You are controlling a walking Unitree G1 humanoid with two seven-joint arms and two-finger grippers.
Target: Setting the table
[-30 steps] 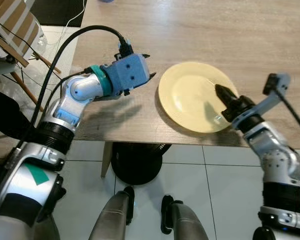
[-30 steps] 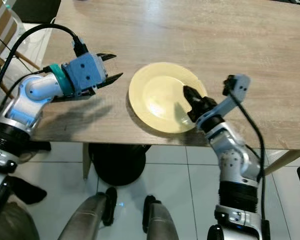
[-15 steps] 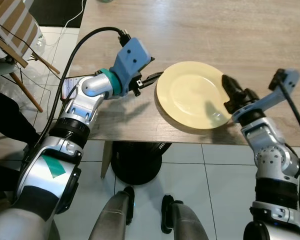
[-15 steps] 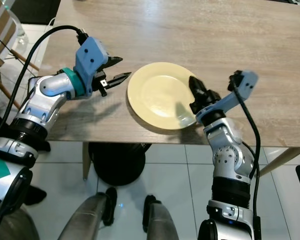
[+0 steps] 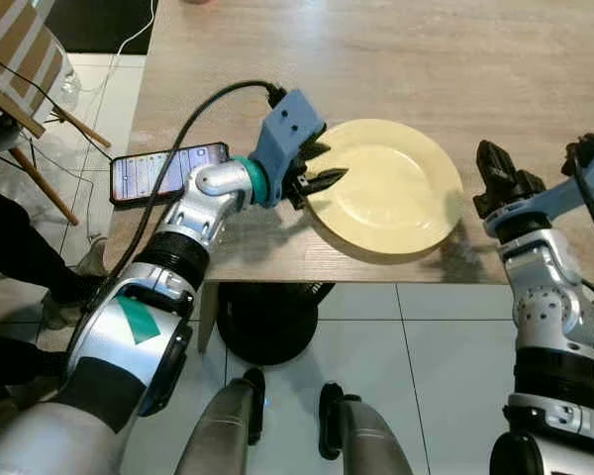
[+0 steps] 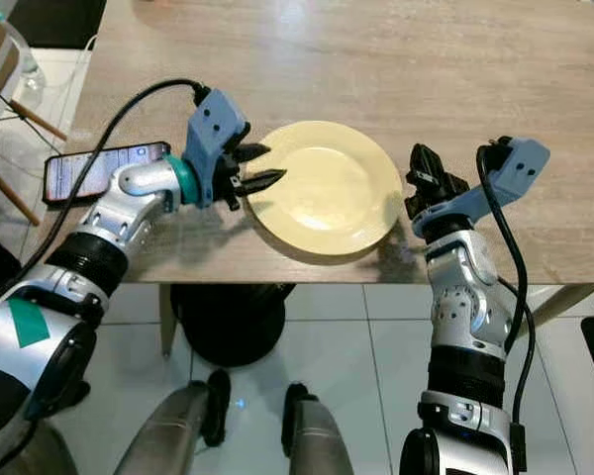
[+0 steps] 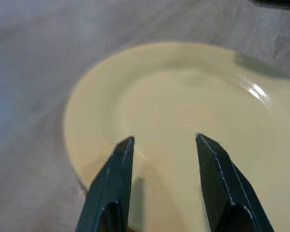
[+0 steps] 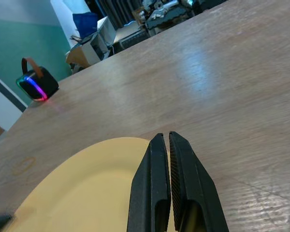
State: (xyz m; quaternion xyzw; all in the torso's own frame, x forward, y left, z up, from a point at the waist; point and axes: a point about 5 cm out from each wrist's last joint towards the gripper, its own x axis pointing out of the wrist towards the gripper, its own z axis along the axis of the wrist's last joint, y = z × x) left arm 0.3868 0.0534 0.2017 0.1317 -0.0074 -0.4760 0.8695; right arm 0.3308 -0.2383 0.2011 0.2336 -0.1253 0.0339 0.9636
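Since the earlier frames, your left tool point(image 5: 322, 176) has swung in from the side and now reaches over the near-left rim of the plate point(image 5: 391, 193), while your right tool point(image 5: 497, 170) has come off the plate's right rim and now stands just beside it, apart from the ceramic.

Left tool state: fingers spread, one over the rim and one over the inner face in the left wrist view, with nothing gripped yet. Right tool state: fingers pressed together and empty, pointing past the plate edge in the right wrist view.

Plate location: directly ahead of the left tool, flat on the worktop point(image 5: 426, 59), close to the near edge. Its front rim sits slightly short of that edge.

Other items: a phone point(image 5: 168, 169) lies on the worktop behind the left forearm, well clear of the plate. A small speaker with a lit ring point(image 8: 37, 82) stands far beyond the right tool.

Handling notes:
- Judge the plate as stiff, glazed and breakable. Expect it to be slippery between hard fingers and moderately heavy for a rim grip.
- Take hold at the rim, one finger above and one below. With the plate flat on the worktop, the lower finger has little room to enter.
- Avoid pushing it toward the near edge; a fall to the tiled floor point(image 5: 426, 376) would likely break it.
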